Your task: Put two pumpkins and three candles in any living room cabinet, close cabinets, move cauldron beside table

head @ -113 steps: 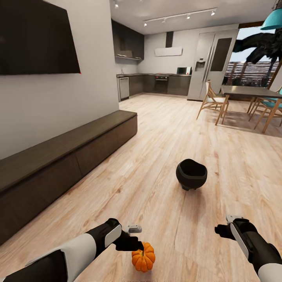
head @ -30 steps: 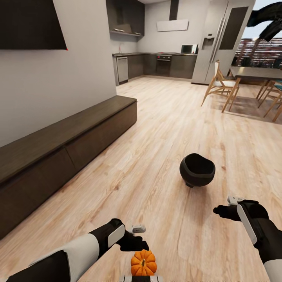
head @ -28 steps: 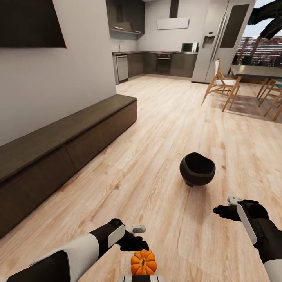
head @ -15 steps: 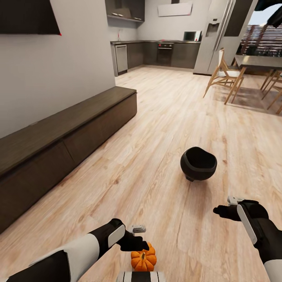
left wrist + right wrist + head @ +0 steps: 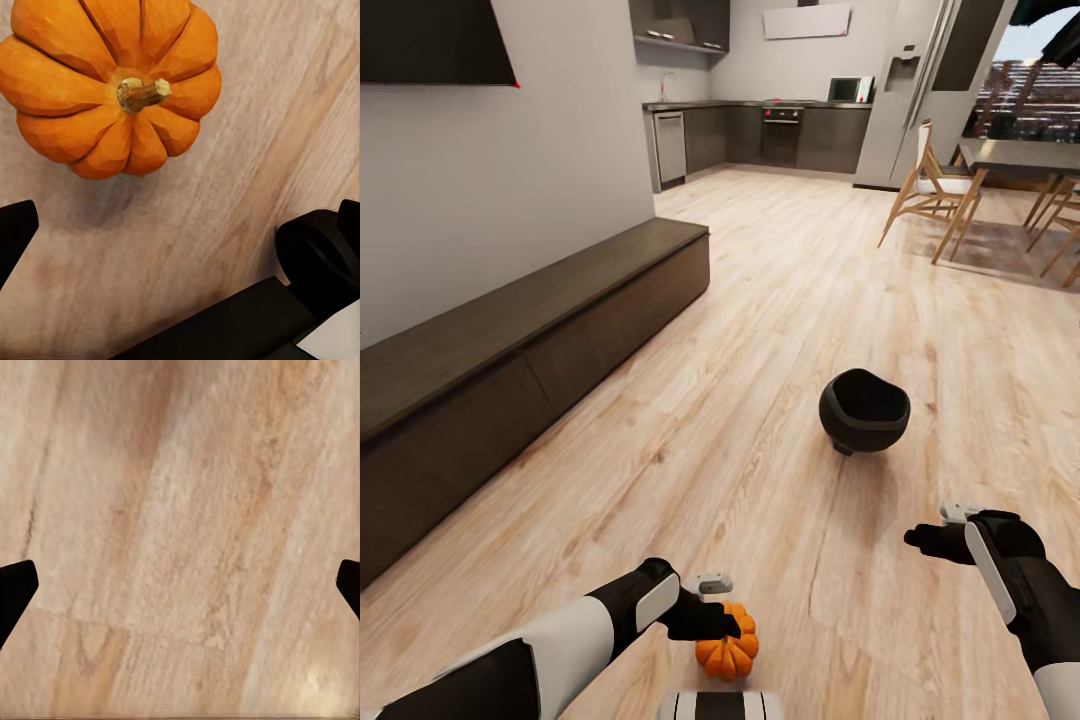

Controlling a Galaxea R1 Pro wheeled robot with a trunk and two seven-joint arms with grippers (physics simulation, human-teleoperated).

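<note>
Orange pumpkin (image 5: 727,653) under left gripper (image 5: 712,607), jaws spread

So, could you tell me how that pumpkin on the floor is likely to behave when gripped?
The pumpkin looks rigid, so it probably won't squash. Its rounded, ribbed sides may slip between flat fingers. Nudged, it might roll across the smooth plank floor.

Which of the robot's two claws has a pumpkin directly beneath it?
The left claw: the pumpkin sits on the floor under it, not gripped. The right claw has bare planks below.
</note>
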